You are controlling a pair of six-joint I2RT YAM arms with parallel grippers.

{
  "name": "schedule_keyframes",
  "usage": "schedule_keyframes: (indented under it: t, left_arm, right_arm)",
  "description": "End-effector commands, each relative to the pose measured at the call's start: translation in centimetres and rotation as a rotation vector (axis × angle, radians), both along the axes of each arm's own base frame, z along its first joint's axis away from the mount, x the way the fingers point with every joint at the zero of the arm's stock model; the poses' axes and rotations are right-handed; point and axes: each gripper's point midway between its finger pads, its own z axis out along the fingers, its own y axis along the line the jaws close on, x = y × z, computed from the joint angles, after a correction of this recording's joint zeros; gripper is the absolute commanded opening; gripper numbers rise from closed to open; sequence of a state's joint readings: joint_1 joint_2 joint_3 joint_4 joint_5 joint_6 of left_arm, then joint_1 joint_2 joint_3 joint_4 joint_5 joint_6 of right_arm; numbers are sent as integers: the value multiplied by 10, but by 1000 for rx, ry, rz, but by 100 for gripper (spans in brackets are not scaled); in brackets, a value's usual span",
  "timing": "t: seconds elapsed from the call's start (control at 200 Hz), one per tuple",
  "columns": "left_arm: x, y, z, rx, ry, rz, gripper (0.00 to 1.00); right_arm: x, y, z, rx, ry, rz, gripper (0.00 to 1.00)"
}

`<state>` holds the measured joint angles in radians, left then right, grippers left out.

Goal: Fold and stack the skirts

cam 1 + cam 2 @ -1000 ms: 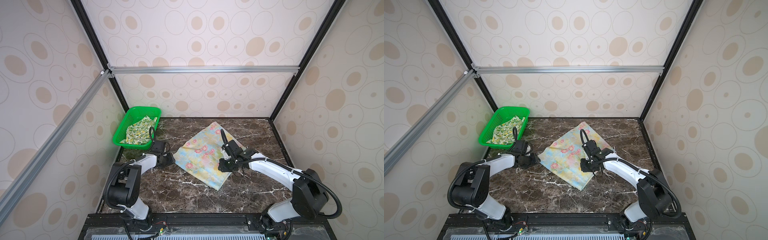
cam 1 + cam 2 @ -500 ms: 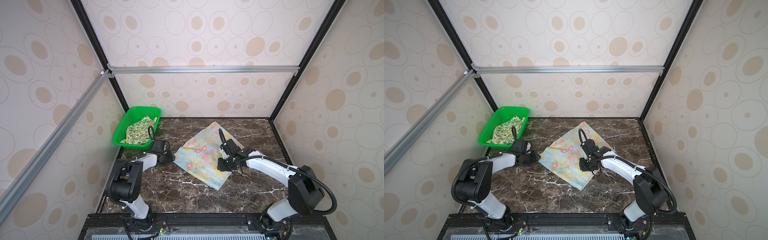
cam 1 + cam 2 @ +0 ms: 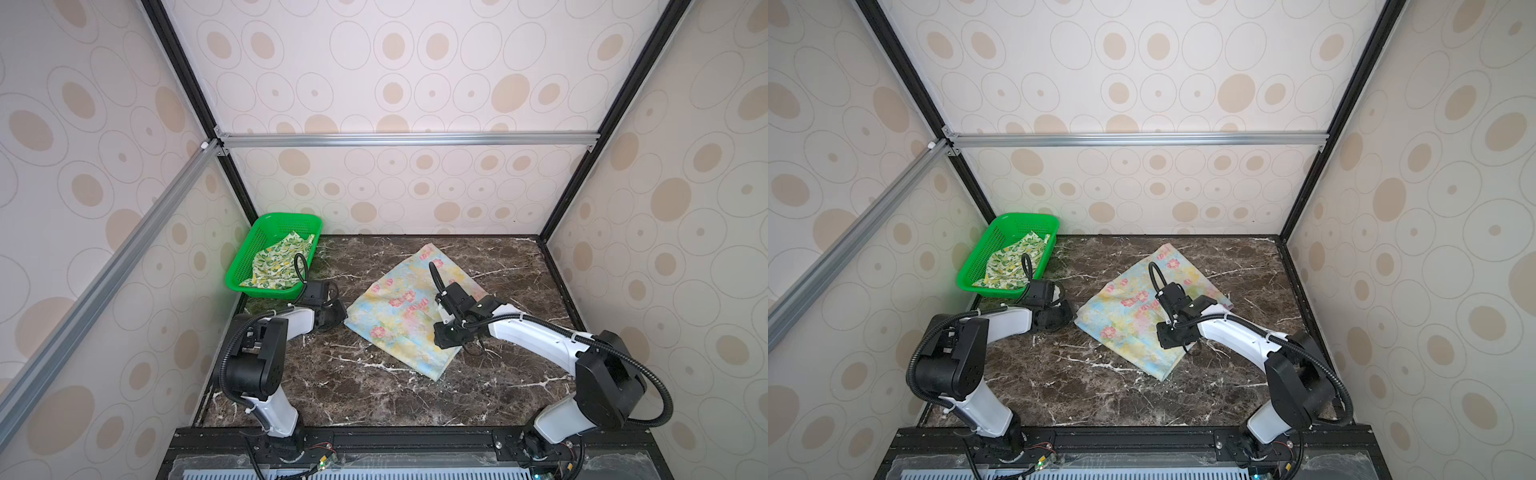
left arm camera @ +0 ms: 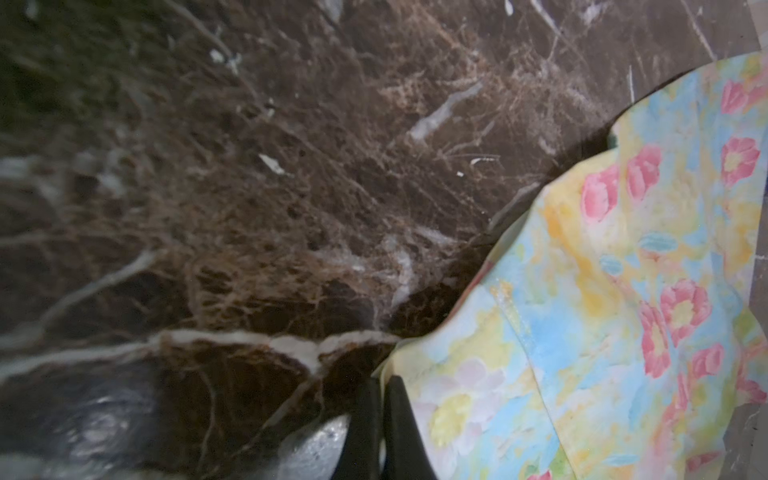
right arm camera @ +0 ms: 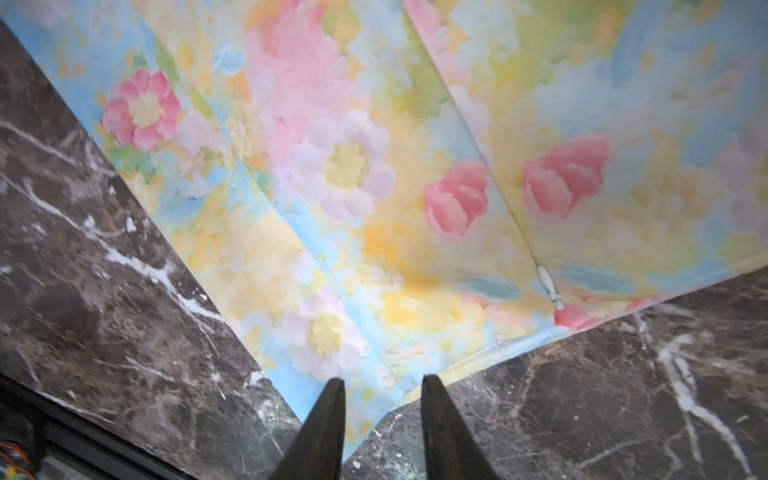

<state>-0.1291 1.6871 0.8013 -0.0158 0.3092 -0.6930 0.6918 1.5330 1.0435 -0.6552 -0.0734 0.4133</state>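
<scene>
As I watch through the stereo head, the biggest thing is the booth: walls papered with beige ovals [image 3: 395, 83], black corner posts, and an aluminium rail [image 3: 407, 139] across the back. Its floor is a dark brown marble tabletop [image 3: 374, 395] veined in white.

A pastel blue-yellow floral skirt [image 3: 399, 328] of thin cloth with pink flowers lies spread flat right of centre. It sits as a diamond, one corner toward the back wall and one toward me. A green plastic mesh basket [image 3: 249, 257] sits in the back left corner, well apart from it. A cream lemon-print skirt [image 3: 278, 266] lies crumpled inside the basket.

The left gripper [image 3: 341, 312] lies low over the marble, right at the floral skirt's left corner. In the left wrist view its black fingers [image 4: 361, 415] are pressed together, and the cloth's corner meets their tips. I cannot tell whether any cloth is caught between them.

The right gripper [image 3: 442, 341] hangs over the skirt's right half, near the edge. In the right wrist view its fingers [image 5: 328, 415] stand spread, with the skirt's corner lying flat in the gap. I cannot tell whether the tips touch the cloth.

Both wrist views show stitched seams, but only the right one shows a small white zipper pull [image 5: 548, 286] at the cloth's edge. Both top views are too coarse for either.
</scene>
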Motion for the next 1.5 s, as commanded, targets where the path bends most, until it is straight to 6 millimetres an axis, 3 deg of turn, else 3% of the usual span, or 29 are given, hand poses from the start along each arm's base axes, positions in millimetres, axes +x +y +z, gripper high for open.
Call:
schedule_keyframes:
  t: [0.0, 0.19, 0.275, 0.63, 0.895, 1.27, 1.32, 1.426, 1.496]
  left_arm:
    - [1, 4, -2, 7, 3, 13, 0]
    - [4, 6, 4, 10, -14, 15, 0]
    - [4, 7, 6, 14, -20, 16, 0]
    - [4, 11, 13, 27, -37, 17, 0]
    - [2, 12, 14, 26, -41, 17, 0]
    - [3, 13, 16, 23, -46, 21, 0]
    - [3, 14, 17, 22, -46, 23, 0]
    - [4, 17, 21, 30, -53, 31, 0]
    - [6, 20, 26, 34, -64, 43, 0]
  right_arm:
    - [-20, -4, 0, -117, -54, 132, 39]
    - [-54, 13, -11, -182, -71, 322, 46]
    - [-60, 14, -17, -204, -71, 351, 47]
    - [-69, 21, -32, -229, -54, 429, 54]
    - [-70, 25, -51, -233, -35, 428, 53]
    - [-76, 27, -71, -289, -29, 466, 34]
    - [-77, 27, -72, -302, -33, 473, 26]
    - [-77, 26, -71, -312, -41, 480, 0]
    - [-78, 26, -67, -305, -44, 481, 0]
